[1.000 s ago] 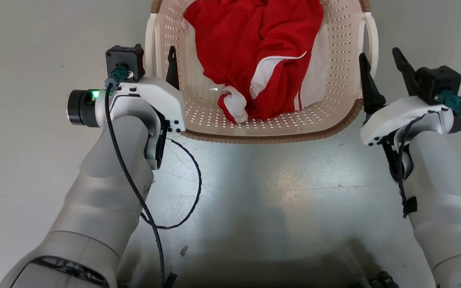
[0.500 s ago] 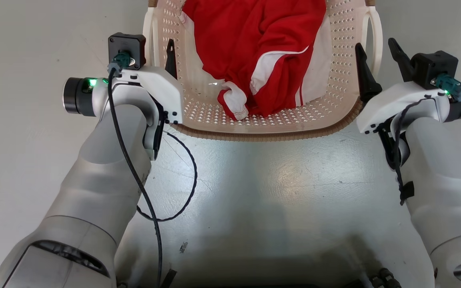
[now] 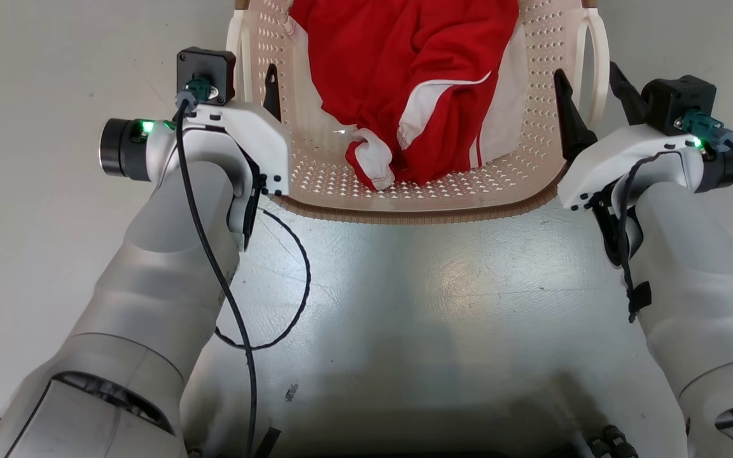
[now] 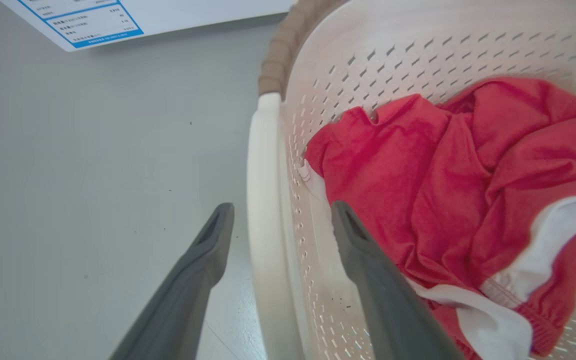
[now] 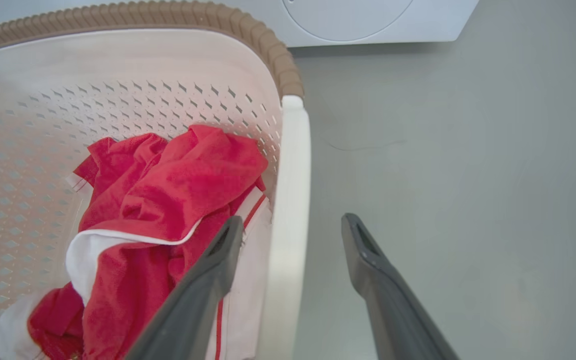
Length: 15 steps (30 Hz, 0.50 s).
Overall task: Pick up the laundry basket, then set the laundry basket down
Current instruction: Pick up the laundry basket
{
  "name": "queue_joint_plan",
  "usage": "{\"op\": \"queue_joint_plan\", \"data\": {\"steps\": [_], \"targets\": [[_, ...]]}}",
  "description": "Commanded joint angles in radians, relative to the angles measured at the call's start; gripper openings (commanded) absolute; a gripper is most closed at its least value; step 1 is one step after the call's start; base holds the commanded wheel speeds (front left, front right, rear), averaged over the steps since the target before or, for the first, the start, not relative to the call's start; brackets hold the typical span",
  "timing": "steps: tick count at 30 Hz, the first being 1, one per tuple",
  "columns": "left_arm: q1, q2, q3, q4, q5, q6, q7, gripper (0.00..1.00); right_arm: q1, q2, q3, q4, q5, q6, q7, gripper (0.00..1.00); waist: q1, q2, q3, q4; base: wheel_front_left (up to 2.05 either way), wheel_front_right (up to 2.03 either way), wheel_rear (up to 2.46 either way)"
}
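Note:
The cream perforated laundry basket (image 3: 417, 213) with its brown woven rim sits on the floor at the top centre of the head view, holding a red and white garment (image 3: 404, 76). My left gripper (image 3: 249, 71) is open and straddles the basket's left white handle (image 4: 263, 200): one finger is outside, the other inside the wall. My left gripper (image 4: 280, 216) does not touch the handle. My right gripper (image 3: 592, 89) is open too and straddles the right white handle (image 5: 292, 175). My right gripper (image 5: 293, 222) has its inner finger beside the garment (image 5: 168, 190).
A white washing machine (image 5: 368, 15) stands on the floor beyond the basket, and its labelled panel (image 4: 93, 20) shows at the top of the left wrist view. A loose black cable (image 3: 293, 280) hangs from my left arm. Grey floor lies on both sides.
Both grippers have moved slightly down at the basket's sides, and the right one has shifted inward so that the handle lies between its fingers. The basket sits slightly higher in the picture.

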Motion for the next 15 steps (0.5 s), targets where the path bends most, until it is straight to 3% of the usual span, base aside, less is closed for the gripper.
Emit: {"op": "queue_joint_plan", "data": {"steps": [1, 15], "targets": [[-0.002, 0.022, 0.009, -0.005, -0.009, 0.007, 0.000, 1.00, 0.019, 0.019, 0.019, -0.002, 0.007, 0.006, -0.011, 1.00, -0.0001, 0.0000, 0.000, 0.000, 0.00, 0.00, 0.00], [-0.016, 0.022, -0.051, 0.015, -0.063, 0.012, -0.003, 1.00, 0.014, 0.019, 0.037, 0.008, 0.029, 0.006, -0.011, 1.00, -0.0001, 0.0000, 0.001, 0.000, 0.00, 0.00, 0.00]]}}
